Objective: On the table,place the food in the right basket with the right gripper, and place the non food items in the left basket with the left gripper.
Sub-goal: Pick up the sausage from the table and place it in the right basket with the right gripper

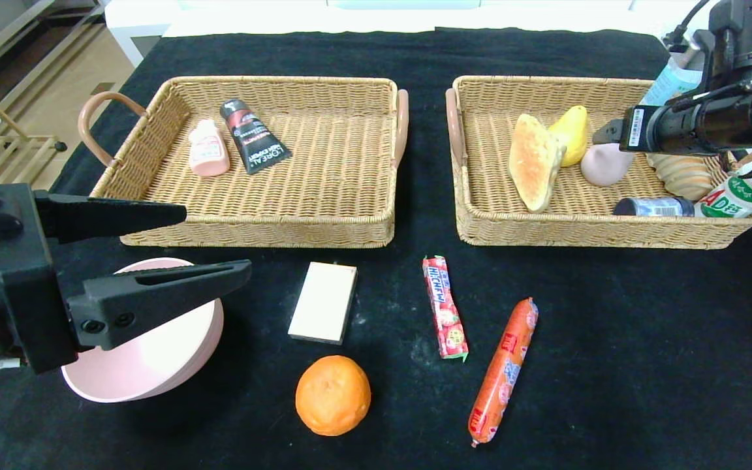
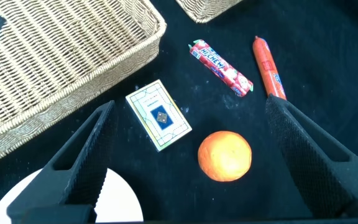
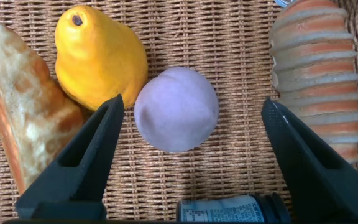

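Now your right gripper (image 3: 191, 162) hangs open-fingered above the purple bun (image 3: 176, 109) lying in the right basket (image 1: 480, 215); your left gripper (image 1: 209, 245) waits open beside the bowl (image 1: 147, 365).

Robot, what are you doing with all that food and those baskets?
It is sorting. The right gripper hangs open over a purple bun lying in the right basket, beside a pear and bread. The left gripper waits open above a pink bowl. An orange, a sausage, a candy and a card box lie on the table.
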